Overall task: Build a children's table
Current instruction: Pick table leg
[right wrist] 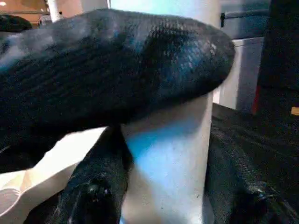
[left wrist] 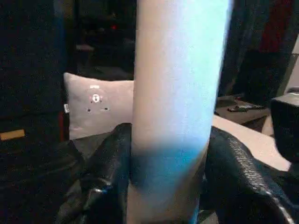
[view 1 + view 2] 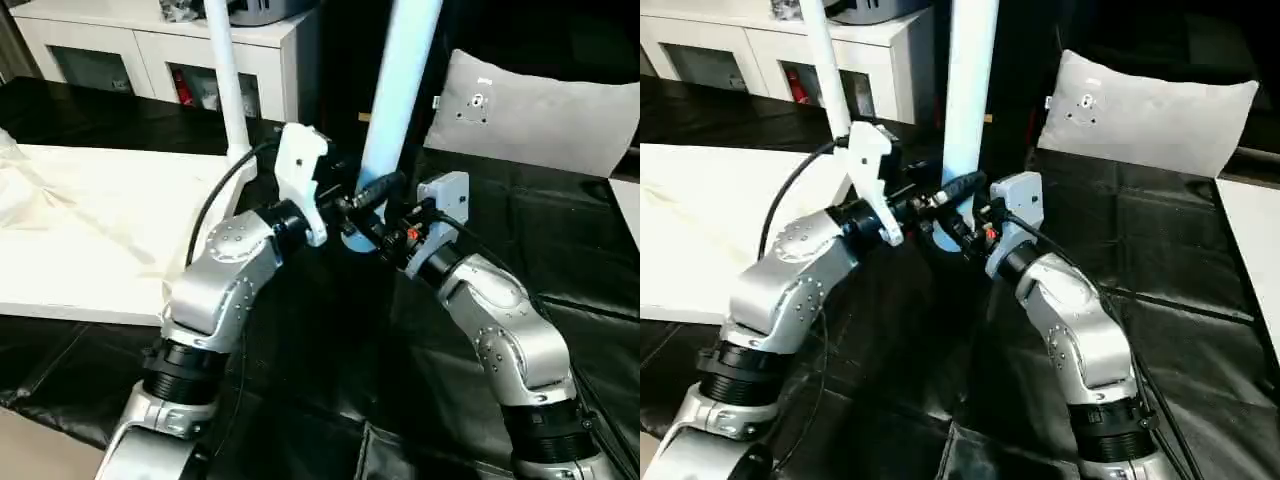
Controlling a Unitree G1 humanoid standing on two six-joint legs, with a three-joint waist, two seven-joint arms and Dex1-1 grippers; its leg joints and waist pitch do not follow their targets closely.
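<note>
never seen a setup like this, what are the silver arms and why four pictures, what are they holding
The silver arms belong to a humanoid robot putting together a children's table. Two pictures come from cameras in its head, looking down over its forearms; the other two come from cameras on its wrists, looking along the black fingers. The left gripper and the right gripper meet at the base of a long white tapered tube leg that stands upright. Each wrist picture shows black fingers on either side of that tube. To the robot's left lies the white plastic rectangular table top on a black sheet, with another white leg standing from it. A grey-white cushion lies behind.
</note>
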